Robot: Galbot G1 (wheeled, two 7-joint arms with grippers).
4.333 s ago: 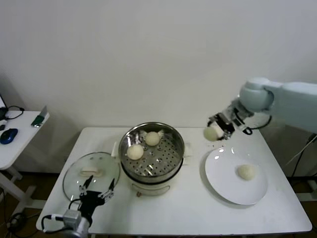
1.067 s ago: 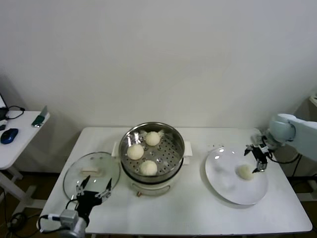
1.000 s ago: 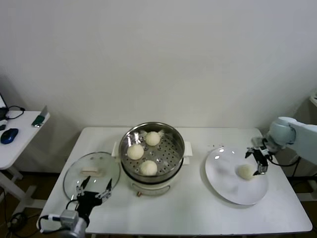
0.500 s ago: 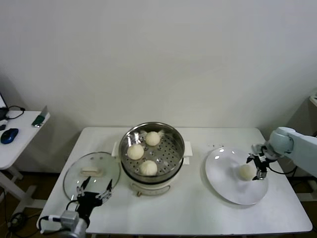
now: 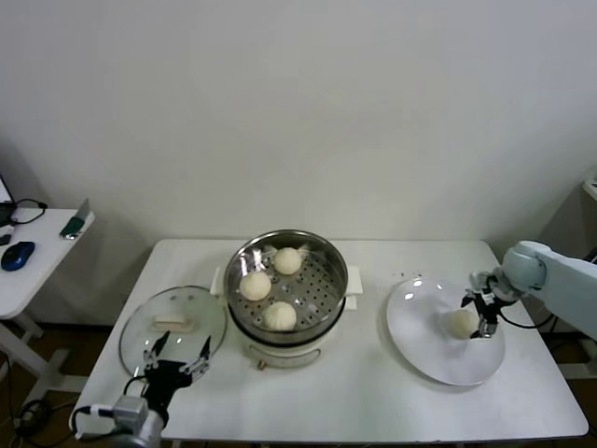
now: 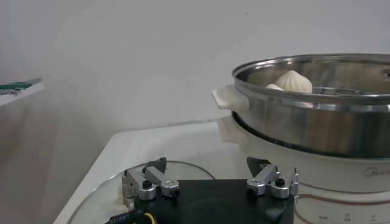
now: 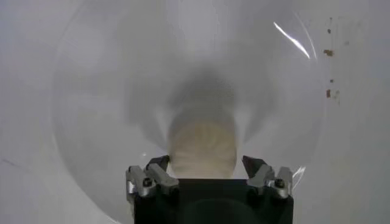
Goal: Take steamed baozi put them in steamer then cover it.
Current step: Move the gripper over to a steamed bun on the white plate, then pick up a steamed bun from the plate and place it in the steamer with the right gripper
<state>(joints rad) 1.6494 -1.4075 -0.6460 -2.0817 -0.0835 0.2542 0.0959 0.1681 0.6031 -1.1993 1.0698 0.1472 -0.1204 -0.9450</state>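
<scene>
Nearest the robot, the left gripper (image 5: 177, 362) waits with its fingers spread wide and empty at the front edge of the white table (image 5: 354, 401), just over the near rim of the round clear glass lid with the cream-white oblong handle (image 5: 173, 325), which lies flat beside the pot. So the covering step is not yet done.

Next back, the round shiny steel steamer on its cream-white base (image 5: 286, 285) stands open with three small round cream-white dough buns (image 5: 279, 315) on its perforated tray. By my count that leaves one bun to move.

That last cream bun (image 5: 461, 322) sits on the flat white plate (image 5: 429, 355) to the right, with the right gripper (image 5: 481, 315) down around it. In the right wrist view the bun (image 7: 202, 146) lies between the fingers (image 7: 257, 168), which stand either side of it; whether they already press it I cannot tell, as the black gripper body hides the contact points.
</scene>
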